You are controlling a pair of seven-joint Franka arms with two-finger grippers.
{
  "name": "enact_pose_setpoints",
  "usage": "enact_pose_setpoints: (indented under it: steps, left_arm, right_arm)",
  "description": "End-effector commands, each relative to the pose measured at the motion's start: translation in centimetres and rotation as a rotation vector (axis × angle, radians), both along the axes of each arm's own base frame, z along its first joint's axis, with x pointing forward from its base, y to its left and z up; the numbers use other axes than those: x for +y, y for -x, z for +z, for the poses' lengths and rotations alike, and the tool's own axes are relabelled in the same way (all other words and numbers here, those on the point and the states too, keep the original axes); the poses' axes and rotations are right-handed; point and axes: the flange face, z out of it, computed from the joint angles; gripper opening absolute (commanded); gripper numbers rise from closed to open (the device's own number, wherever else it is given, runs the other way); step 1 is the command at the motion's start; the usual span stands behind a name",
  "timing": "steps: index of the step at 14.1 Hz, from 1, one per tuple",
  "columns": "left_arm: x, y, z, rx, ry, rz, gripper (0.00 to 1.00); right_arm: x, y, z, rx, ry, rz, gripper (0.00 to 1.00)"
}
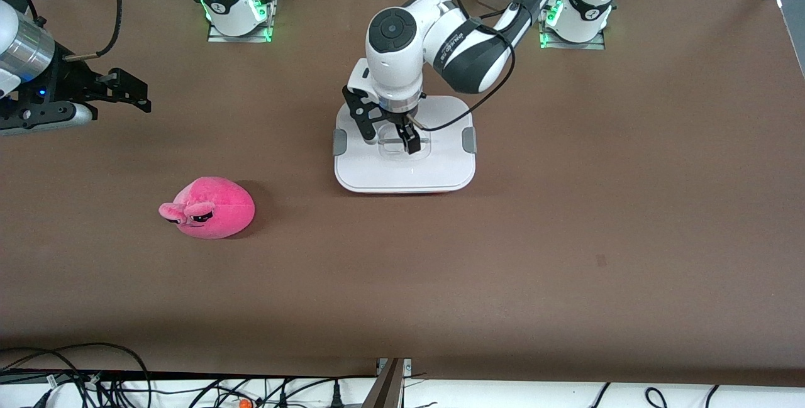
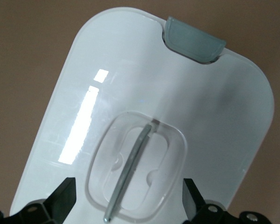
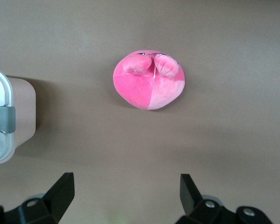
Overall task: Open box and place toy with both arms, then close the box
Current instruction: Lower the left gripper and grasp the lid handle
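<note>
Box [image 1: 404, 172] sits closed mid-worktop, white lid [image 1: 434, 169] on, 2 grey side clips [image 1: 339, 141] seated at the lid's ends. Toy [image 1: 207, 208], hot-pink plush with frowning face, lies on bare worktop [image 1: 566, 238], well apart from the box, nearer the front camera and toward the right arm's end.

Left claw [image 1: 394, 137]: fingers wide, holding nothing, low over the clear recessed handle [image 1: 405, 146], 1 finger either side of the handle bar. Right claw [image 1: 135, 95]: fingers wide, empty, up in the air over bare worktop at the right arm's end; arm waits.

Judgement: step in hand is the lid grasp; box not yet opened.

Risks:
- Handle bar is thin and slick. An off-centre pinch could slip, or tilt the lid on lifting.
- If the clips are latched, the whole tub may rise with the lid and then drop or skid.
- Fingers descending too far could jam in the recess.
- A shifted box would spoil the later toy placement.

View differences:
- Left wrist view alone shows the handle bar [image 2: 129, 170] running between the fingertips [image 2: 63, 200], skewed to the claw's line, plus 1 clip [image 2: 193, 41] close up.
- Right wrist view alone shows the pale pink tub wall [image 3: 23, 109] under the lid, and the toy [image 3: 148, 84] from above, ears up.
- Front view alone gives both arms and the box-to-toy spacing.
</note>
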Motion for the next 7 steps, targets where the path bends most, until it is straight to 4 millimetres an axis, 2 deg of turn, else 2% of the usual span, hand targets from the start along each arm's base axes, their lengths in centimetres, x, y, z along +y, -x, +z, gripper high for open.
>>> enact_pose_setpoints:
  steps: [1, 6, 7]
  left_arm:
    - [0.3, -0.4, -0.7, -0.035, 0.001, -0.07, 1.0]
    - [0.6, 0.8, -2.2, -0.021, -0.044, -0.096, 1.0]
    - [0.4, 1.3, -1.9, -0.022, -0.045, -0.103, 1.0]
  right_arm:
    - [0.1, -0.1, 0.5, -0.003, 0.009, 0.009, 1.0]
    - [0.1, -0.1, 0.5, -0.003, 0.009, 0.009, 1.0]
    - [0.1, -0.1, 0.5, -0.003, 0.009, 0.009, 1.0]
